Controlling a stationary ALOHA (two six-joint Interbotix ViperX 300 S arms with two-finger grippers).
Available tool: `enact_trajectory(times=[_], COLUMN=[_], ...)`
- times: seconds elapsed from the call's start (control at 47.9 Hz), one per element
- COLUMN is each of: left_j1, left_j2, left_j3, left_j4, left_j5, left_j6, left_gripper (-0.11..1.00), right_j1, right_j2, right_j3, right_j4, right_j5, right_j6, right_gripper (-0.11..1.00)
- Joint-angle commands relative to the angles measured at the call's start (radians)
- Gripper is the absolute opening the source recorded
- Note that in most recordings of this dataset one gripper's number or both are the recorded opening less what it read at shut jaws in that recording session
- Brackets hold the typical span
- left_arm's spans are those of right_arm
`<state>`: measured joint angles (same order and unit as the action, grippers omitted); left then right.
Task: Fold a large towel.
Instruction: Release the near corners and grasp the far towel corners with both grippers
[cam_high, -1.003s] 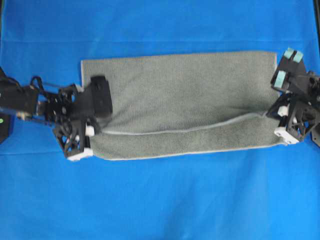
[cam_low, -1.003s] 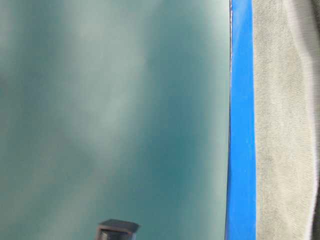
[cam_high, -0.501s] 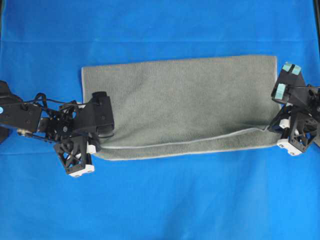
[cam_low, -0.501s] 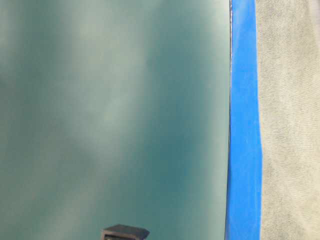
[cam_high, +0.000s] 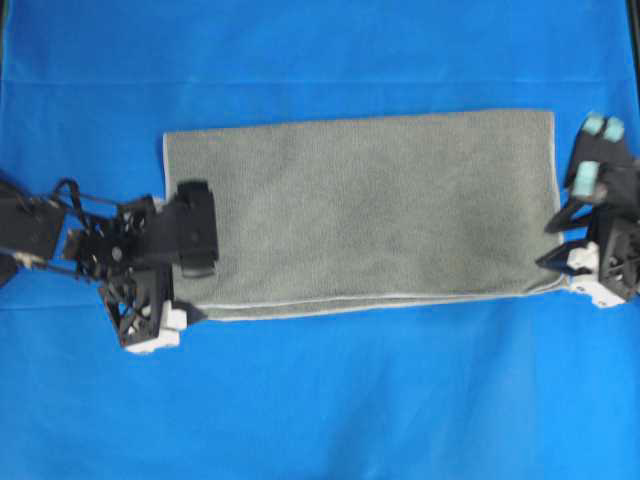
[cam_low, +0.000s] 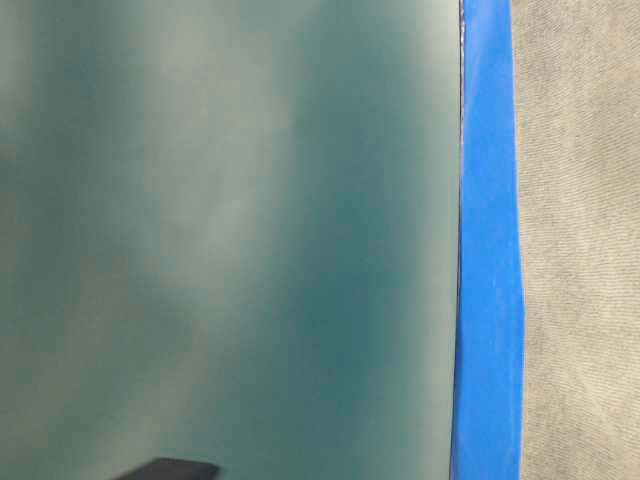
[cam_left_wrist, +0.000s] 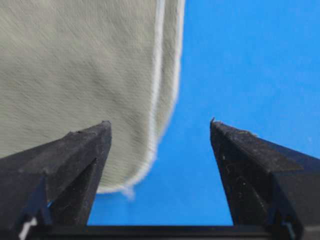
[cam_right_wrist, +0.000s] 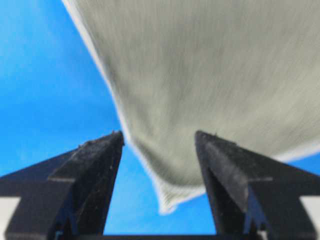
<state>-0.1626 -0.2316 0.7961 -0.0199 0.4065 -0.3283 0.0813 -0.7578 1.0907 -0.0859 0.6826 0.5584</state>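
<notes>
The large towel (cam_high: 360, 210) lies flat on the blue cloth, folded in two, its pale hems lined up along the near edge. My left gripper (cam_high: 170, 318) sits at the towel's near-left corner. In the left wrist view the left gripper (cam_left_wrist: 160, 122) is open, and the rounded towel corner (cam_left_wrist: 125, 165) lies loose between its fingers (cam_left_wrist: 80, 160). My right gripper (cam_high: 560, 255) is at the near-right corner. It is also open (cam_right_wrist: 159, 134), with the pointed towel corner (cam_right_wrist: 172, 192) hanging free between the fingers (cam_right_wrist: 95, 170). Neither gripper holds anything.
The blue cloth (cam_high: 320, 400) covers the whole table around the towel. The table-level view shows mostly a blurred teal surface (cam_low: 220, 240), a blue strip (cam_low: 487, 250) and towel fabric (cam_low: 580, 250) at the right.
Both grippers went from shut on the towel's edge to open, letting it go. The lifted fold has dropped flat to the near edge. Both arms rose slightly and moved toward the near edge.
</notes>
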Motion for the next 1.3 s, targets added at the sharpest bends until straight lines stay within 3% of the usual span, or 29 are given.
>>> enact_trajectory(times=[0.0, 0.084, 0.167, 0.355, 0.522, 0.731, 0.836, 1.044, 1.149, 1.233, 1.274], left_j1=[0.075, 0.181, 0.275, 0.463, 0.552, 0.650, 0.661, 0.647, 0.614, 0.574, 0.557], left_j2=[-0.041, -0.040, -0.031, 0.023, 0.112, 0.245, 0.267, 0.267, 0.267, 0.268, 0.267], left_j3=[-0.015, -0.014, -0.012, -0.011, 0.003, 0.034, 0.048, 0.069, 0.067, 0.061, 0.060], left_j4=[0.006, 0.006, 0.005, 0.005, 0.003, 0.003, 0.003, 0.002, 0.002, 0.002, 0.002], left_j5=[-0.008, -0.020, -0.038, -0.110, -0.166, -0.249, -0.272, -0.267, -0.238, -0.196, -0.179], left_j6=[0.051, 0.147, 0.235, 0.385, 0.446, 0.457, 0.457, 0.457, 0.457, 0.457, 0.457], left_gripper=[0.73, 0.74, 0.74, 0.74, 0.74, 0.73, 0.73, 0.68, 0.56, 0.34, 0.22], right_j1=[-0.064, -0.201, -0.336, -0.549, -0.568, -0.630, -0.653, -0.675, -0.676, -0.676, -0.676], right_j2=[-0.029, -0.015, 0.023, 0.186, 0.336, 0.479, 0.520, 0.584, 0.614, 0.623, 0.620], right_j3=[-0.025, -0.025, -0.025, -0.035, -0.044, -0.063, -0.067, -0.069, -0.066, -0.061, -0.058], right_j4=[-0.115, -0.218, -0.282, -0.348, -0.379, -0.439, -0.485, -0.523, -0.529, -0.529, -0.528], right_j5=[-0.008, -0.037, -0.054, -0.114, -0.189, -0.273, -0.304, -0.321, -0.365, -0.403, -0.419], right_j6=[0.006, 0.040, 0.067, 0.072, 0.069, 0.072, 0.072, 0.069, 0.066, 0.067, 0.067], right_gripper=[0.62, 0.62, 0.62, 0.61, 0.62, 0.61, 0.60, 0.59, 0.58, 0.54, 0.46])
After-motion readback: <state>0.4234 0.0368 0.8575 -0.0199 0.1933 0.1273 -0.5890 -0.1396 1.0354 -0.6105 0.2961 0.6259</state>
